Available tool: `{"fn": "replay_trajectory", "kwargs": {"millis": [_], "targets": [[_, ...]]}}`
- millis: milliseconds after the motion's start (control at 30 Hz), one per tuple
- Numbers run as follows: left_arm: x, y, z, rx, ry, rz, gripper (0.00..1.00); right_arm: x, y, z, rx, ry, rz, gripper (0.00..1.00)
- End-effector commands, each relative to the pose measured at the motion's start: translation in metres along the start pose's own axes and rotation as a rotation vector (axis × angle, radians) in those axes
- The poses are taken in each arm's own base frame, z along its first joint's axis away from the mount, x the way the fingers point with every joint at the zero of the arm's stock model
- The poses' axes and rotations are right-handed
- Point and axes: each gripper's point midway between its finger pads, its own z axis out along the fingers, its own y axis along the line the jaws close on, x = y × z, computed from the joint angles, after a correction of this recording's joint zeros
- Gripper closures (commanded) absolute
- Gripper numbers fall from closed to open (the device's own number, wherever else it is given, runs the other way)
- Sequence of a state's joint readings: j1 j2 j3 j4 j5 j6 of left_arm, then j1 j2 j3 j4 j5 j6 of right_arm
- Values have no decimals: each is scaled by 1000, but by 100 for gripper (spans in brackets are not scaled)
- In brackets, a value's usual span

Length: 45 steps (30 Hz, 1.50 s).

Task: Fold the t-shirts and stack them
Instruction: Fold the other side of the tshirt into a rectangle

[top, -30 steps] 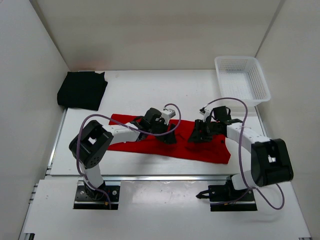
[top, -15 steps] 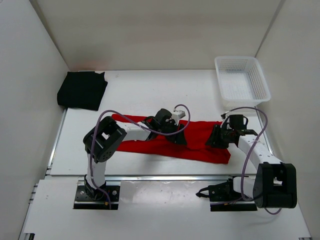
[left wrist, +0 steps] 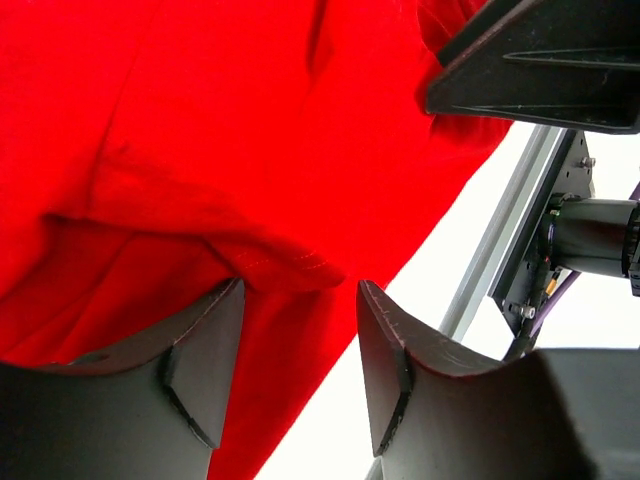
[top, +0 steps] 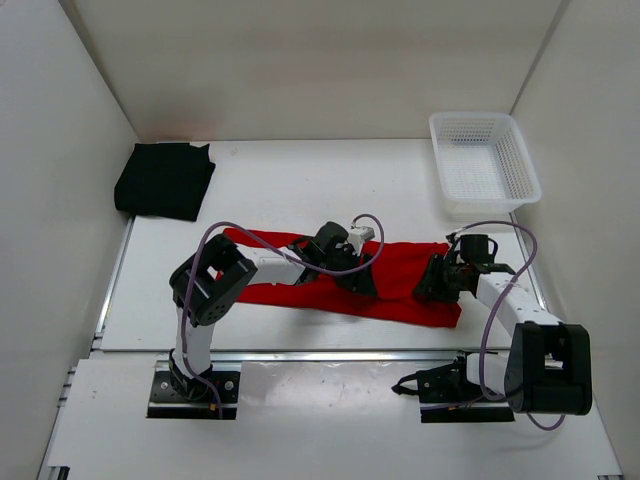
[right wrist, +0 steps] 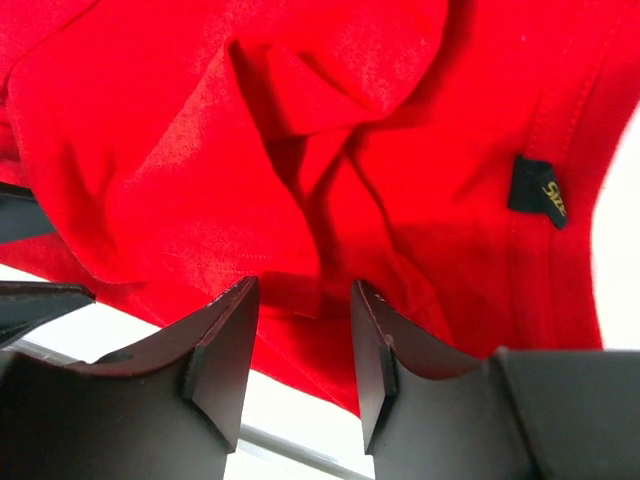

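L gripper [left wrist: 300, 300] & R gripper [right wrist: 305, 300] jaws are held apart on red t-shirt [top: 405, 262]; bunched hem could be missed, fold skewed

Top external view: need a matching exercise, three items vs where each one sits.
Items:
1. black t-shirt
2. red t-shirt
3. white mesh basket

Places:
a. far right corner
b. folded, far left corner
c. laid out across the middle

Pairs: 1-b, 2-c, 3-a
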<state>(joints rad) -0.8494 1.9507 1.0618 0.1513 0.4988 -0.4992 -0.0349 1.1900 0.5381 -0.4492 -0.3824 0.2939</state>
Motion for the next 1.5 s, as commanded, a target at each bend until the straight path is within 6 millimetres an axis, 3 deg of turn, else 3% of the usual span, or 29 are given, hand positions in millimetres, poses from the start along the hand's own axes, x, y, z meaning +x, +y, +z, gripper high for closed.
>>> {"fn": "replay_trajectory", "kwargs": {"millis": [0,233,300,400,567,667,800,933,1467], "targets": [[-8,-14,-4,33,-24,13,40,-17,8,4,-39,-64,-10,62],[-11,-11,-6,18,-34,17,40,-18,14,10,-62,-38,-9,75],[-12,-11,-7,17,-38,17,40,-21,12,9,-65,-50,4,89],[-11,-10,-6,12,-34,17,39,-21,9,3,-51,-49,12,100],[-15,-10,-7,9,-44,21,40,-27,1,-19,3,-94,52,100],[-16,-9,-7,6,-45,23,41,-18,7,-27,-6,-85,69,100],[-17,-8,-9,6,-46,30,40,10,1,-20,22,-25,132,100],[-17,-6,-9,2,-47,28,41,4,-2,-27,56,-40,164,100],[-24,-4,-12,-7,-59,39,39,44,-7,-30,90,102,328,97]]}}
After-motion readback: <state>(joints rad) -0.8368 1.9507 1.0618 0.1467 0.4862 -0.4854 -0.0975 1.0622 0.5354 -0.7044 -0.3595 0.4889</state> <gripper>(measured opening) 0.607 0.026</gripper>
